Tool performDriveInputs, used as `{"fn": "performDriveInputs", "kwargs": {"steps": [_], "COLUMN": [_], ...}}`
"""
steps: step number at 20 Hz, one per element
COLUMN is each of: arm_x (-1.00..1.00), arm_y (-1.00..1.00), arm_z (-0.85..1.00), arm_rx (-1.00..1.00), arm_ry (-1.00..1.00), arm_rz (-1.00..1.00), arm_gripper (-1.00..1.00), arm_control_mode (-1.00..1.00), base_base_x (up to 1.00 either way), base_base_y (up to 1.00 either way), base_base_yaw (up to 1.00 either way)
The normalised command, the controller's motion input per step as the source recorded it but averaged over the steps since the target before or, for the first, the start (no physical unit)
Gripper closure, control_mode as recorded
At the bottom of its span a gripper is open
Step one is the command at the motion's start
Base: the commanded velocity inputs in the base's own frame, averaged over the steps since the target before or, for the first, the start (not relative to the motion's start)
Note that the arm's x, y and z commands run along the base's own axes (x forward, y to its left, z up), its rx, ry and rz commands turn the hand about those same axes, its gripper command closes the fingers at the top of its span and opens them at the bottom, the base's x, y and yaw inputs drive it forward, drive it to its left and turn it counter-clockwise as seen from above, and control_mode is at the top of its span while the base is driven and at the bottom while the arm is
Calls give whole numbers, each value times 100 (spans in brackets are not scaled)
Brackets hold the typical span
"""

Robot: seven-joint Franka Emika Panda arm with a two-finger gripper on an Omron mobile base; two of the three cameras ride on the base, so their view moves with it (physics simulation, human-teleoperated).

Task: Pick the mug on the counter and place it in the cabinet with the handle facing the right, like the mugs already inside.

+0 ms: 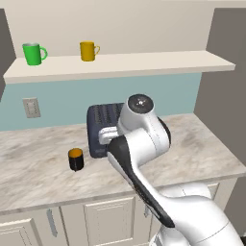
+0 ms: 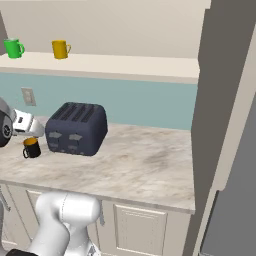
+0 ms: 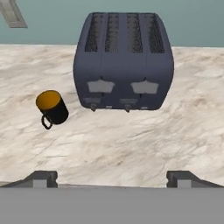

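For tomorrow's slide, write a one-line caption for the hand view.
Open fingers hover above the counter, black mug left of the toaster.

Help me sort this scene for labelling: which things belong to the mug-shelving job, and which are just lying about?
Job:
- black mug, upright on the counter
- cabinet
- green mug and yellow mug, the handle guide
- gripper, open, holding nothing

Lying about:
- toaster
- wall outlet

Bright even rendered light, soft faint shadows (no glare), slightly blurry throughout
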Motion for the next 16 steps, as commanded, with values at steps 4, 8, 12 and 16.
{"fn": "performDriveInputs", "kwargs": {"steps": [4,8,12,16], "arm_x": [-14,-11,-7,-4], "arm_y": [55,52,50,44], "arm_z": [-25,-25,-17,-17], "arm_rx": [0,0,0,0], "arm_ry": [0,-1,0,-5], "arm_rz": [0,0,0,0], "arm_gripper": [-100,-100,-100,-100], "arm_control_mode": [-100,-100,-100,-100], "base_base_x": [0,0,0,0], "base_base_y": [0,0,0,0], "base_base_yaw": [0,0,0,0]}}
